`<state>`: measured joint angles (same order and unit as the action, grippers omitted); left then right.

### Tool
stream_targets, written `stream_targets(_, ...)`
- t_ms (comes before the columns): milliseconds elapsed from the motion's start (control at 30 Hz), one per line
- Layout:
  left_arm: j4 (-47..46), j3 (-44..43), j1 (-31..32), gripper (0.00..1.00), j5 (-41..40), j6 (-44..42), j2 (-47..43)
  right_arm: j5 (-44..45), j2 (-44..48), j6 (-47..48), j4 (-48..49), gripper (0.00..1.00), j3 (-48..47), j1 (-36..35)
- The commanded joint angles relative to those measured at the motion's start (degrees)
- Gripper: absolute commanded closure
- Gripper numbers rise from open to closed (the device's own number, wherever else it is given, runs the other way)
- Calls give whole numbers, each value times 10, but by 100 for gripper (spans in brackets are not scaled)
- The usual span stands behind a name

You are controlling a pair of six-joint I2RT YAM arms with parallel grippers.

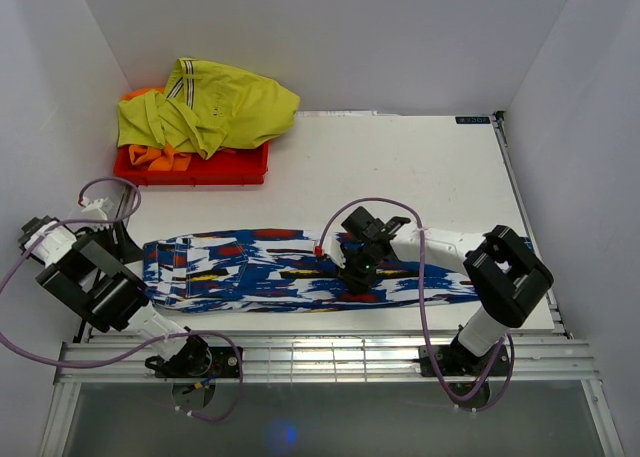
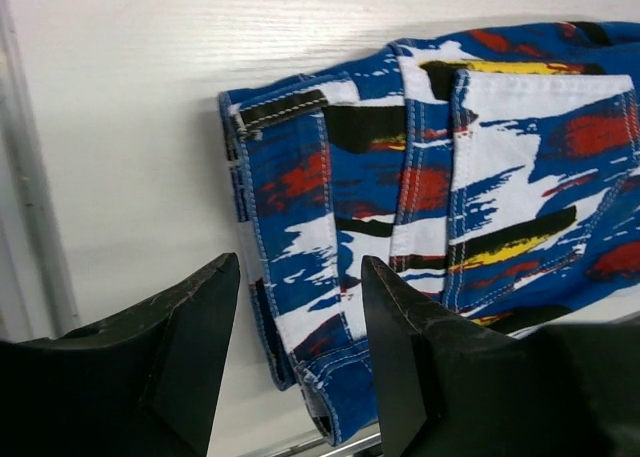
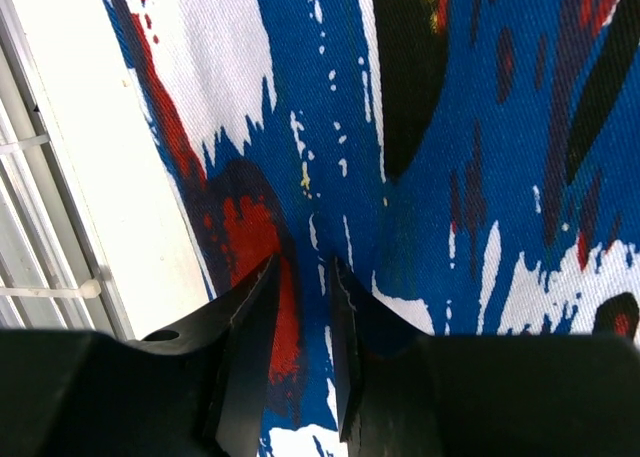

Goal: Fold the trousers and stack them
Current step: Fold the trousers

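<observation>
White table [image 1: 400,167] first: the trousers [image 1: 250,272] lie flat along the table's near edge, stretched from its left side almost to its right, with the waistband [image 2: 238,187] at the left end. By my reading you're partway. They look already folded leg over leg into one long narrow strip, while the crosswise folds and the stacking are not yet done. The cloth looks like a firm twill in royal blue with white, red, black and small yellow brush-like blotches. White stitching, a back pocket [image 2: 540,177] and a belt loop [image 2: 280,107] show at the waist, and it sits mostly smooth. At the table's far left corner a red tray [image 1: 200,169] holds a yellow-green garment [image 1: 220,107] heaped over an orange garment [image 1: 150,157]. Your right gripper [image 3: 305,277] is down on the strip a little right of the table's middle, its fingers [image 3: 245,327] closed to a narrow slit with no cloth pinched between them yet. Your left gripper [image 2: 300,259] hovers by the table's near left corner, over the waistband end, spread wide and holding nothing.
</observation>
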<state>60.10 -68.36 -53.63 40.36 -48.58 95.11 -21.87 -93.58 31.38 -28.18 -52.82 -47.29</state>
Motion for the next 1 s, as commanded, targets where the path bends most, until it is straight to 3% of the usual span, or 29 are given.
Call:
stream_targets(0, 14, 34, -1, 36, 82, -37, -55, 1, 14, -6, 21, 66, 18, -3)
stream_targets(133, 25, 75, 36, 33, 113, -116, -151, -14, 16, -6, 18, 65, 5, -3)
stream_targets(233, 15, 125, 126, 33, 84, -130, -230, 1, 25, -9, 11, 59, -18, 3)
stream_targets(367, -30, 182, 264, 33, 44, -84, -290, -2, 79, -8, -25, 35, -37, 45)
stream_targets(400, -56, 192, 286, 34, 32, -55, -295, -6, 88, -6, -34, 33, -39, 58)
stream_targets(567, -125, 237, 443, 36, -44, 21, -293, -21, 142, 45, -130, 30, -28, 213)
stream_targets(733, -205, 263, 549, 39, -121, 84, -253, 1, 185, 150, -200, 31, 10, 372)
stream_targets(967, -242, 269, 537, 49, -224, 117, -113, 54, 186, 276, -226, 32, 55, 566)
